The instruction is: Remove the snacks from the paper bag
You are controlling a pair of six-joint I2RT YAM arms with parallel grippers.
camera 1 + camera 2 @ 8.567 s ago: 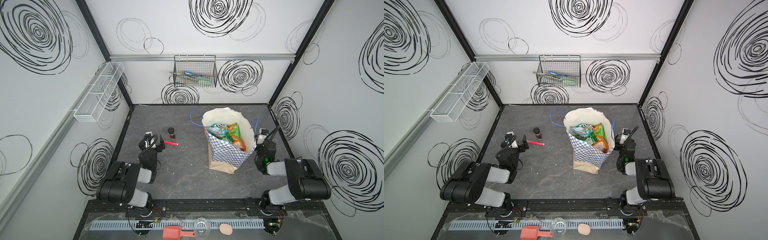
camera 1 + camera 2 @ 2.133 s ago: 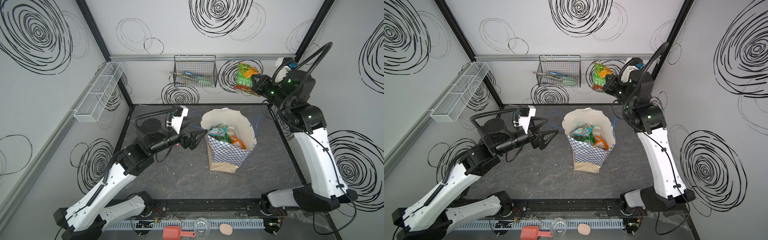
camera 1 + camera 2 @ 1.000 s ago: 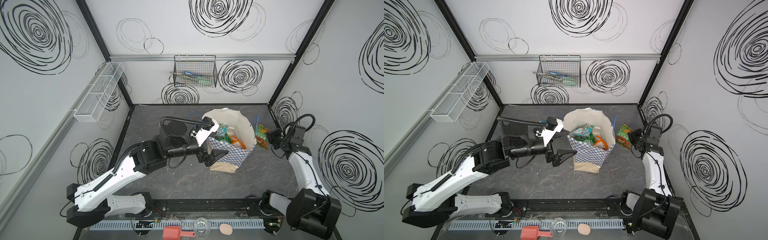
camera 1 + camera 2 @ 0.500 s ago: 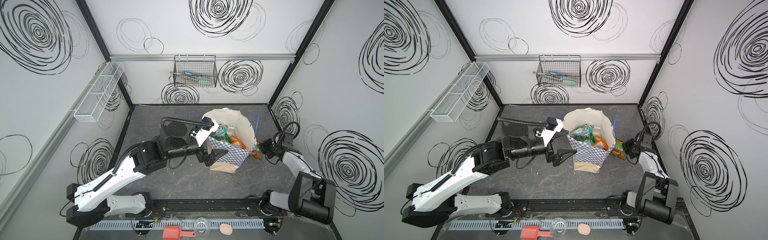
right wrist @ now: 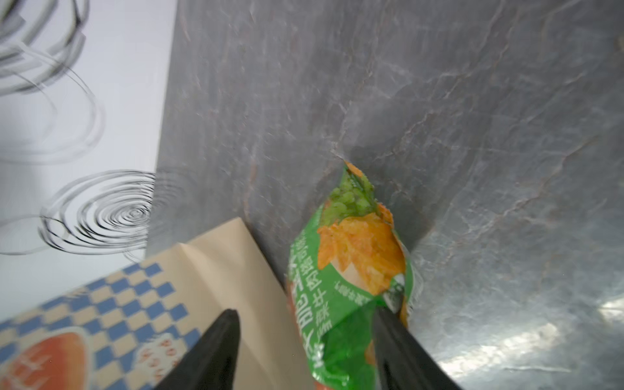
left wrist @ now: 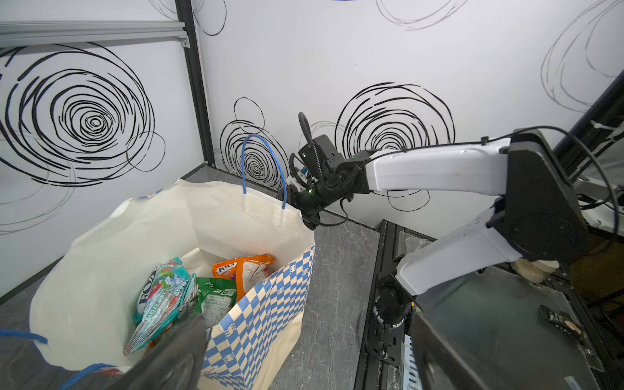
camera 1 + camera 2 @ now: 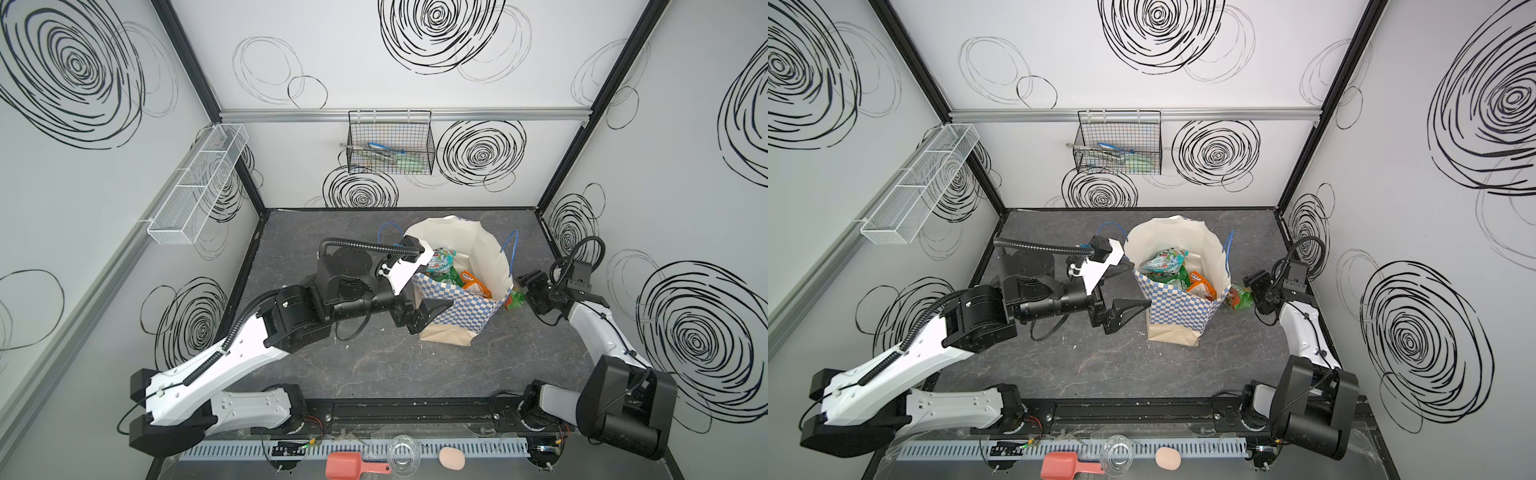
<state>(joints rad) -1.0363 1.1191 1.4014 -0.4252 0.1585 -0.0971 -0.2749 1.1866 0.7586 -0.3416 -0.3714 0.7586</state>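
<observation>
Release looks to be the step in hand: the right jaws stand well apart on either side of a green packet (image 5: 351,270), gripping nothing, and the packet lies on the surface (image 7: 374,365) just beside the paper bag (image 7: 457,316). The left jaws gape wide at the bag's checkered side near its rim, empty. A teal packet (image 6: 162,297), an orange packet (image 6: 250,270) and others sit inside the upright bag. Next, the right arm should lift clear without dragging the packet, then reach through the bag's mouth, ideally with the rim steadied.
</observation>
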